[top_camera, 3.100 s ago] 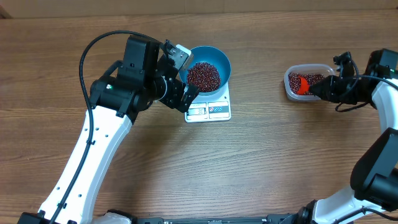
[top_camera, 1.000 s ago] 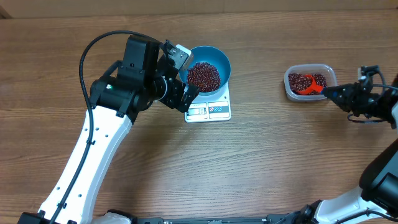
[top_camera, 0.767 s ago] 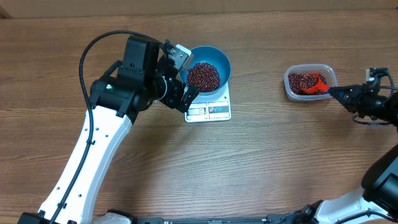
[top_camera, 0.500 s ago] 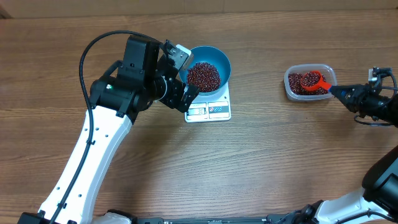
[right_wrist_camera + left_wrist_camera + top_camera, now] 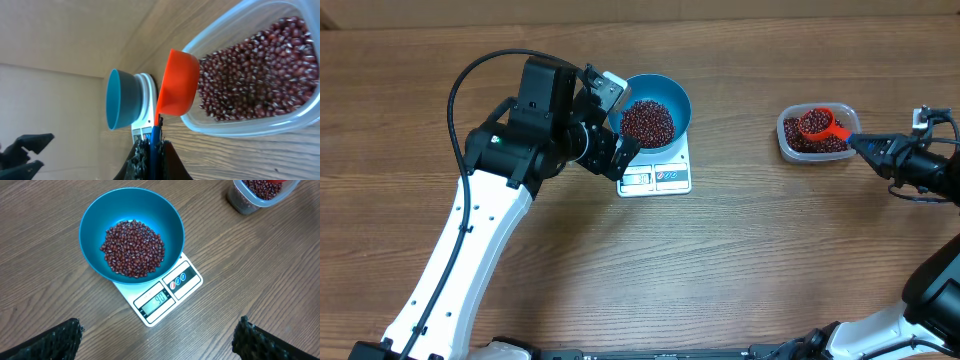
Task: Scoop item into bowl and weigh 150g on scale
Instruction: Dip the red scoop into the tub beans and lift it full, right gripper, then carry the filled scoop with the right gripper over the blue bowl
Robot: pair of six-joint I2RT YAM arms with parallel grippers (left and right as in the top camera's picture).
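Observation:
The blue bowl (image 5: 672,97) (image 5: 100,215) stands on the white scale (image 5: 657,178) (image 5: 187,277) and holds a heap of dark red beans (image 5: 647,121) (image 5: 132,247). The scale's display (image 5: 157,300) reads 90. My left gripper (image 5: 610,115) (image 5: 157,342) hovers open just left of the bowl, with nothing between its fingers. My right gripper (image 5: 868,146) (image 5: 152,145) is shut on the blue handle of a red scoop (image 5: 815,124) (image 5: 177,82). The scoop carries beans and sits over the clear tub (image 5: 788,145) (image 5: 240,127).
The tub stands at the far right of the wooden table and is partly filled with more beans (image 5: 830,142) (image 5: 255,70). From the right wrist, the bowl (image 5: 120,100) and scale (image 5: 145,122) appear far off to the left. A black cable loops above the left arm.
The scoop has come up out of the tub's beans and levelled with a load, shifting toward the tub's back edge. The left arm, bowl and scale have not moved.

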